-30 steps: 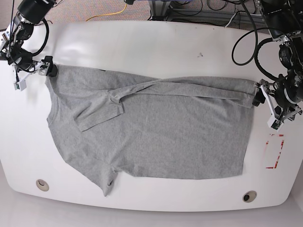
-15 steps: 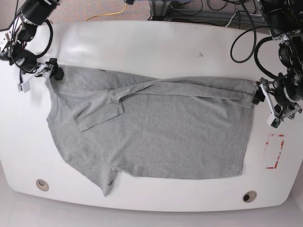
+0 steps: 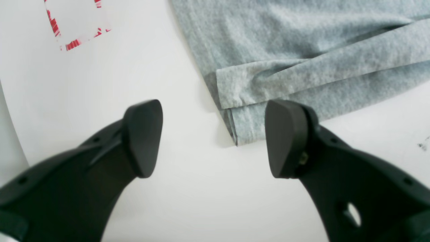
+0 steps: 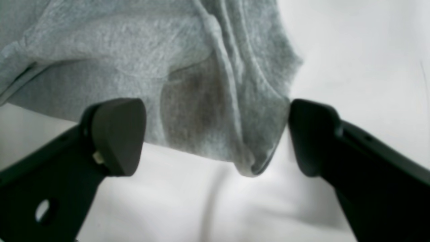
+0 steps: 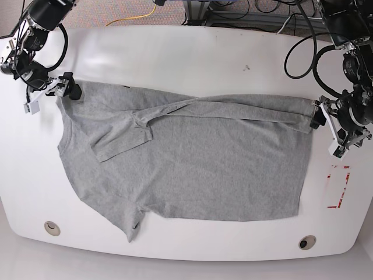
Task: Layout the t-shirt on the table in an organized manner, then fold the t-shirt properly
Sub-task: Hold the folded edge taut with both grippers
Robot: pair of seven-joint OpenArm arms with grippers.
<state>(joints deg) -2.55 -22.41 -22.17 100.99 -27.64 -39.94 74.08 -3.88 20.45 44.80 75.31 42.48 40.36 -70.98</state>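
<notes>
T-shirt (image 5: 192,163), heather grey, lies spread on the white desk (image 5: 192,58), covering most of its middle, neck end toward the base view's left. Its far edge is folded over into a long narrow band running across the width, and one sleeve lies doubled back on the body near the collar. A second sleeve points toward the near desk edge.

Red tape rectangle (image 5: 338,186) sits on the desk just beyond the shirt's hem, on the base view's right. Two round grommets (image 5: 52,227) sit near the near edge, well apart.

Left pincer (image 3: 215,137) stands partly open at the folded hem corner, gripping nothing; the corner lies flat on the desk between its fingers.

Right pincer (image 4: 216,136) stands wide open, holding nothing; the shoulder corner of the shirt lies between its fingers.
</notes>
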